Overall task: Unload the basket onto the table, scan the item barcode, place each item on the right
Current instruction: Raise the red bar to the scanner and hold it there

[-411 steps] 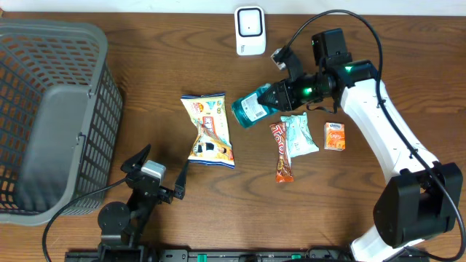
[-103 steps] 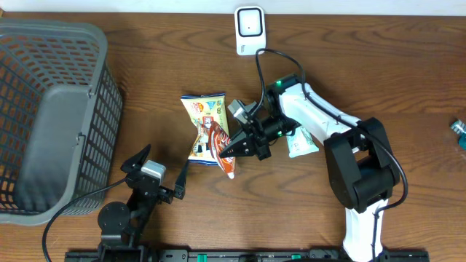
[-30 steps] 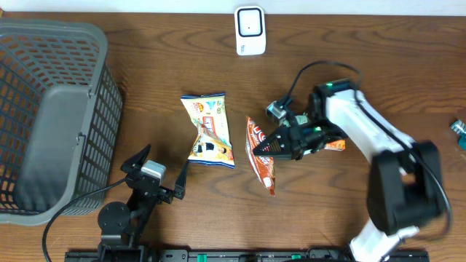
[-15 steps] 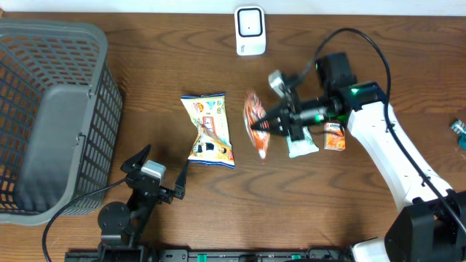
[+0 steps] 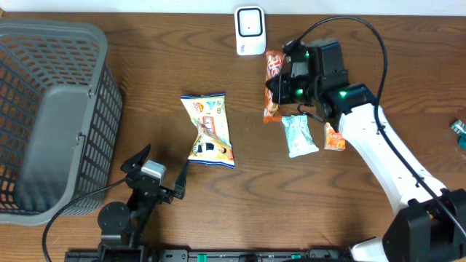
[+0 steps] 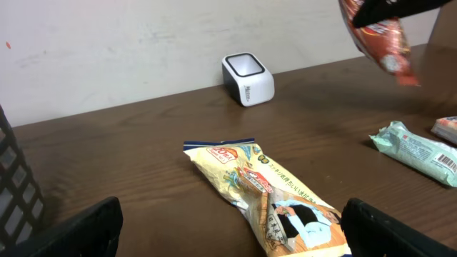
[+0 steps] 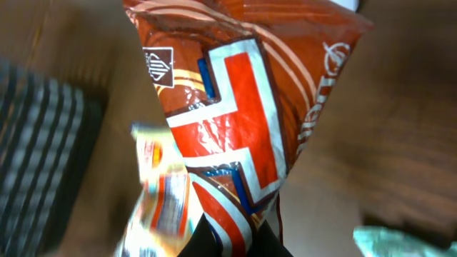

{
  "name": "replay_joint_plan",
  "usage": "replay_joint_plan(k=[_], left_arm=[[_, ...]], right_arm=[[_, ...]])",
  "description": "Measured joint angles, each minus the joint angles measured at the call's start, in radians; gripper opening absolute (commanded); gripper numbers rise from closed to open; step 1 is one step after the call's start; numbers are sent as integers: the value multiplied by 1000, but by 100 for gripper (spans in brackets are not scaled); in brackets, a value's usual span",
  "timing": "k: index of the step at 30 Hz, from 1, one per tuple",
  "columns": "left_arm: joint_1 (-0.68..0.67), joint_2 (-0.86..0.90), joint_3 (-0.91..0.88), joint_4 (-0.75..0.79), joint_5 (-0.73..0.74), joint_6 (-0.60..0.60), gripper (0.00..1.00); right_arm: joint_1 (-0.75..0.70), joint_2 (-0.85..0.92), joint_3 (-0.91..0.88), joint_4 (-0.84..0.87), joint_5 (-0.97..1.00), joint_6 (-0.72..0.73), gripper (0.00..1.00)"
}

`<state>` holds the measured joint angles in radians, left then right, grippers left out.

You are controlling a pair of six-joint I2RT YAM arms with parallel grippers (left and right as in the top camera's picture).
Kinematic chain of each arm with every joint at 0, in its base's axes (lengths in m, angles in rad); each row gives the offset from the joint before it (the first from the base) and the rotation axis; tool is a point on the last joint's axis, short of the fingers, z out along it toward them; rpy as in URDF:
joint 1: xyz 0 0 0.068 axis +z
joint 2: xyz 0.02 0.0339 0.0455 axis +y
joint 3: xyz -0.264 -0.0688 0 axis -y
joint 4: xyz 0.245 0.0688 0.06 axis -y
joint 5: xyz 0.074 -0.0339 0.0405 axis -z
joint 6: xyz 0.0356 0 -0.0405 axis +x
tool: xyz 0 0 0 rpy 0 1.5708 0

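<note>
My right gripper [image 5: 275, 90] is shut on an orange-red snack packet [image 5: 272, 81] and holds it off the table, just right of and below the white barcode scanner [image 5: 250, 30]. In the right wrist view the packet [image 7: 243, 107] fills the frame, its middle pinched between the black fingertips [image 7: 208, 244]. In the left wrist view the scanner [image 6: 248, 80] stands at the back wall and the held packet [image 6: 378, 36] hangs at the top right. My left gripper [image 5: 164, 161] rests open at the front left, and between its fingers [image 6: 78, 228] there is nothing.
A yellow snack packet [image 5: 210, 131] lies in the middle of the table. A teal packet [image 5: 298, 135] and a small orange box [image 5: 333, 137] lie below the right gripper. A grey basket [image 5: 95, 44] stands at the left. A bottle [image 5: 459, 131] shows at the right edge.
The right gripper has carried the orange-red packet up off the table and back toward the scanner, turning it more upright. The left arm has not moved.
</note>
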<state>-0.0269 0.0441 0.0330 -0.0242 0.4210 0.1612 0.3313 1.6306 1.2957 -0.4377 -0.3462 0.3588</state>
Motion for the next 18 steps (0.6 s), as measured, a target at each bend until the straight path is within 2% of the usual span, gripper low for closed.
replay_joint_plan(k=[5, 8, 18], left_arm=[[0, 0, 0, 0, 0, 0, 98], [0, 0, 0, 0, 0, 0, 98], [0, 0, 0, 0, 0, 0, 98]], right_arm=[[0, 85, 45, 37, 87, 58, 1], [0, 199, 145, 19, 114, 73, 1], [10, 659, 789, -233, 131, 89, 1]])
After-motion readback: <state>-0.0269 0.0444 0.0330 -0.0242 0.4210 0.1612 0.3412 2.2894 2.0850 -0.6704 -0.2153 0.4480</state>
